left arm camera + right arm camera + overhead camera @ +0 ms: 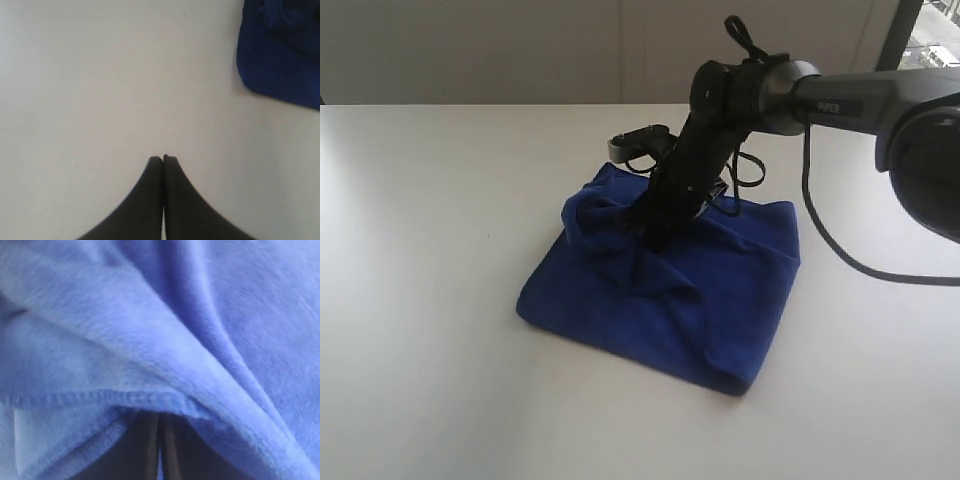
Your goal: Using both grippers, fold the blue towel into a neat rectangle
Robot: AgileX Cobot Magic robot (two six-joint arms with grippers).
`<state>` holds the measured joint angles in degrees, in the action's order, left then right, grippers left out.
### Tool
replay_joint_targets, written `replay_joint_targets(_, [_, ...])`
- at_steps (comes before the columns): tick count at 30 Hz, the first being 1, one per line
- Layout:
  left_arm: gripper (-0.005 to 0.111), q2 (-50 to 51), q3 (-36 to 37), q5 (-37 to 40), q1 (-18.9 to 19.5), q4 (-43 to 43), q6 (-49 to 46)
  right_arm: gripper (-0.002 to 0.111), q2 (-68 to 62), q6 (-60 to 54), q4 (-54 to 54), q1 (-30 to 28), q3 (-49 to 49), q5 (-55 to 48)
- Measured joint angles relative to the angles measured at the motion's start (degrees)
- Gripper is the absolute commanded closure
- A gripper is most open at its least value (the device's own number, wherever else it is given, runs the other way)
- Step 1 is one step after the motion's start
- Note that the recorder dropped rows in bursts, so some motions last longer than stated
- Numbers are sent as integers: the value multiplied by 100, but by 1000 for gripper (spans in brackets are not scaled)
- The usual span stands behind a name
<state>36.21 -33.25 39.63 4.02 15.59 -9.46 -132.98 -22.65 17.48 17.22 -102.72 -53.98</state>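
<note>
The left claw is closed on nothing, its two black fingers pressed together above the bare white table, well apart from the cloth.

The blue towel lies a little right of the table's middle, in a rough, thick rectangle. Its near edges look fairly straight, but toward its 10 o'clock corner the cloth is heaped into a loose roll, with ridges running inward.

The right claw is sunk into the towel at about its 12 o'clock side, on an arm coming in from 2 o'clock. Its fingers are closed and their tips are hidden under a stitched hem. Judging from the folds drawn toward it, it is pinching that edge.

The main risk seems to be that only one claw is on the cloth. With nothing pinning the far side, any pull could drag the whole stack across the smooth table rather than lay one layer over. The plush edge may also slip out of a shallow pinch, and the heap at 10 o'clock could get trapped inside the fold, leaving a lumpy, crooked shape.
</note>
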Motion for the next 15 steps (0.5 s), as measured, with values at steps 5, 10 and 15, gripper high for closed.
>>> replay_joint_targets(5, [107, 0, 0, 0, 0, 0, 0, 108, -32, 1624, 9, 151, -10, 394])
replay_joint_targets(10, [107, 0, 0, 0, 0, 0, 0, 108, -99, 2839, -18, 474, -28, 1197])
replay_joint_targets(15, [107, 0, 0, 0, 0, 0, 0, 108, -149, 3184, 34, 608, -185, 1254])
